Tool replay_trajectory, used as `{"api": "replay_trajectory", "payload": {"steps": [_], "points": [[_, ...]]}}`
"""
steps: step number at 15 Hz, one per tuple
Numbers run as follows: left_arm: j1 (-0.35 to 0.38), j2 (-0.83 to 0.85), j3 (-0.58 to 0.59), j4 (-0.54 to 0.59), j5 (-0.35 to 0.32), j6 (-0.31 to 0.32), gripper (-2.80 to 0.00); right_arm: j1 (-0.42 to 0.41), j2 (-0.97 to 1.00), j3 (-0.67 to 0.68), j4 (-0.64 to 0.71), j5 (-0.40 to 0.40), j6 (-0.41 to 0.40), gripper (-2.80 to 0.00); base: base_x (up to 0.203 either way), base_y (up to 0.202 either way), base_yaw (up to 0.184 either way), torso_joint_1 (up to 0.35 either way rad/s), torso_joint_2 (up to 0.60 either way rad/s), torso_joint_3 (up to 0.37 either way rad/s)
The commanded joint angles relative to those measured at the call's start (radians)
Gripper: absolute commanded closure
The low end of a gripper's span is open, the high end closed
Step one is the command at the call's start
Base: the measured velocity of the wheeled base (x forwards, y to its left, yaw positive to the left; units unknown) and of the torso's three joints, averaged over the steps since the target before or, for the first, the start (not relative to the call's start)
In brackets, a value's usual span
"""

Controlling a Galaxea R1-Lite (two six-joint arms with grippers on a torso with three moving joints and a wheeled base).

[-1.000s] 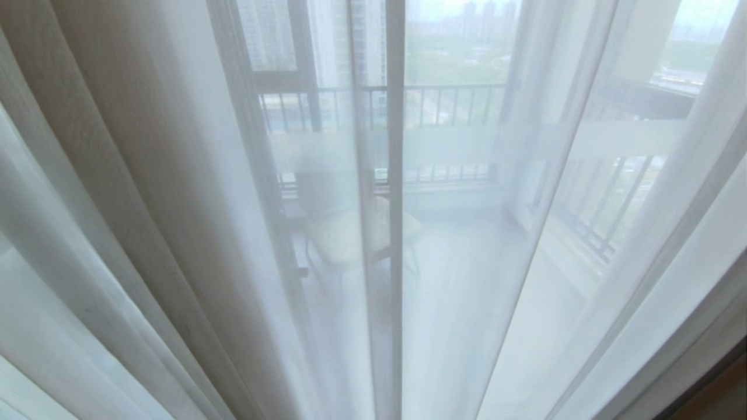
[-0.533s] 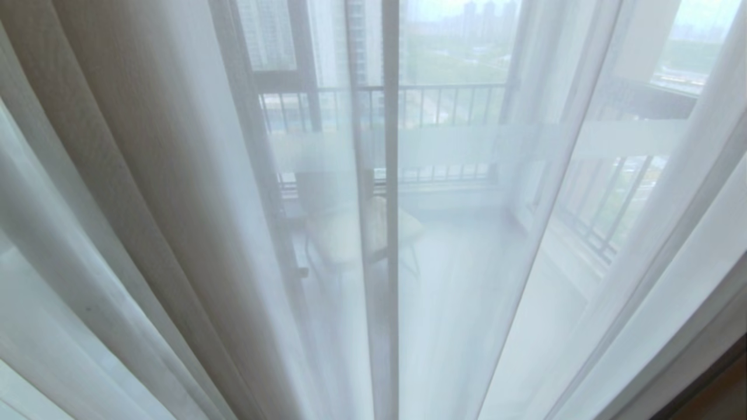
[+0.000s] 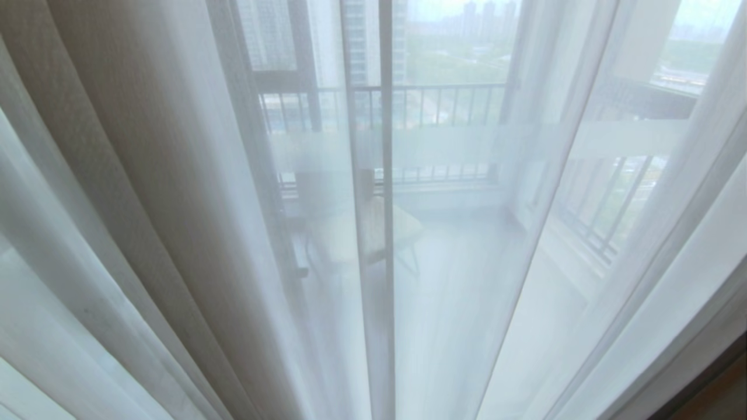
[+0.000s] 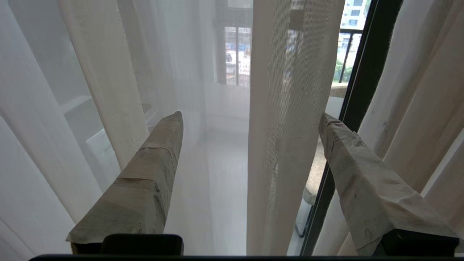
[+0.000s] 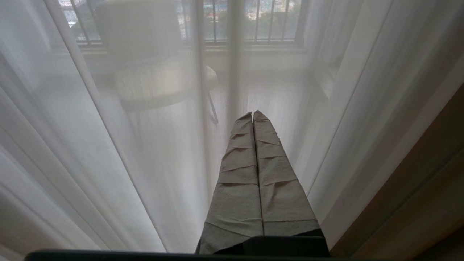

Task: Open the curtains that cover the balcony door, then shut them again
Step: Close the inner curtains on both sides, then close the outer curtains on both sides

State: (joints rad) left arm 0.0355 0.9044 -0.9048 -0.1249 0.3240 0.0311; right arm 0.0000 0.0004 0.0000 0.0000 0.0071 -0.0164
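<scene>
Beige curtains (image 4: pixel 286 108) hang between the left gripper's (image 4: pixel 250 119) released jaws; the right gripper's (image 5: pixel 253 115) are clenched.

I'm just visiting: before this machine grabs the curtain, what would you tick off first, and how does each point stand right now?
1. Left pincer open wide enough: ok, its fingers stand far apart.
2. Fabric between its fingers: ok, a beige fold hangs in the gap.
3. Fold actually gripped: not ok, the fingers have not closed on it.
4. Right pincer out of the way: ok, shut and empty, in front of the sheer layer.
5. Sheer layer and beige fold caught together: cannot tell.
6. Door shut behind the curtains: cannot tell, only part of its black frame shows.
</scene>
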Motion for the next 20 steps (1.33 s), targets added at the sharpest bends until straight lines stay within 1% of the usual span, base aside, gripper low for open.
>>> {"api": "replay_trajectory", "payload": {"steps": [1,3,7,13,17,20], "points": [[0.000,0.059,-0.048,-0.004,0.001,0.001,-2.80,0.000,0.000,0.000,0.000,0.001,0.000,0.00,0.000,0.000,0.000,0.000,0.00,0.000],[0.000,0.106,-0.062,-0.040,0.000,0.001,-2.80,0.000,0.000,0.000,0.000,0.001,0.000,0.00,0.000,0.000,0.000,0.000,0.00,0.000],[-0.001,0.219,-0.093,-0.144,-0.002,0.012,-2.80,0.000,0.000,0.000,0.000,0.000,0.000,0.00,0.000,0.000,0.000,0.000,0.00,0.000],[0.002,0.424,-0.205,-0.251,-0.001,0.022,-2.80,0.000,0.000,0.000,0.000,0.001,0.000,0.00,0.000,0.000,0.000,0.000,0.00,0.000],[0.034,0.525,-0.303,-0.277,-0.002,0.028,-2.80,0.000,0.000,0.000,0.000,0.001,0.000,0.00,0.000,0.000,0.000,0.000,0.00,0.000],[0.058,0.553,-0.328,-0.279,-0.003,0.030,-2.80,0.000,0.000,0.000,0.000,0.001,0.000,0.00,0.000,0.000,0.000,0.000,0.00,0.000]]}}
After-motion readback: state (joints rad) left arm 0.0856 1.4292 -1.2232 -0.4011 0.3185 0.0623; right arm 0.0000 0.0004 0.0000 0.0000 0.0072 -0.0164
